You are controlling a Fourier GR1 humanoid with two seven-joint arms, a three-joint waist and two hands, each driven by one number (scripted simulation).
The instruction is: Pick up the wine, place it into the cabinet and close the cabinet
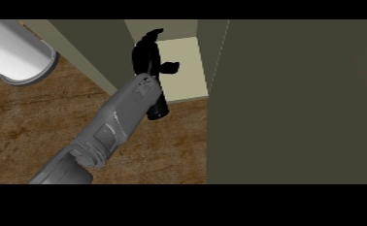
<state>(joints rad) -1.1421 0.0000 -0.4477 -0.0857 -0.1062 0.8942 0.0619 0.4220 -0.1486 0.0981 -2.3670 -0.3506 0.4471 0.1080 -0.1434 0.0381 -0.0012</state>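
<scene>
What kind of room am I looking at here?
Most likely a kitchen. A brown wooden counter carries an olive-green cabinet with a pale inside, and a white cylinder with a grey rim shows at upper left. A hand reaches into the cabinet.

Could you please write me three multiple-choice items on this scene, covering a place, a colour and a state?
1. Where is the black hand?
A. on the counter, lower right
B. at the cabinet's opening
C. at the upper left corner

2. What colour is the counter?
A. brown
B. white
C. blue

3. How does the cabinet stand?
A. shut
B. lying on its side
C. open

Answers:
1. B: the left hand shows against the pale interior.
2. A: the counter is brown, with a wood-like grain.
3. C: the cabinet is open, since its pale interior shows between its dark panels.
</scene>
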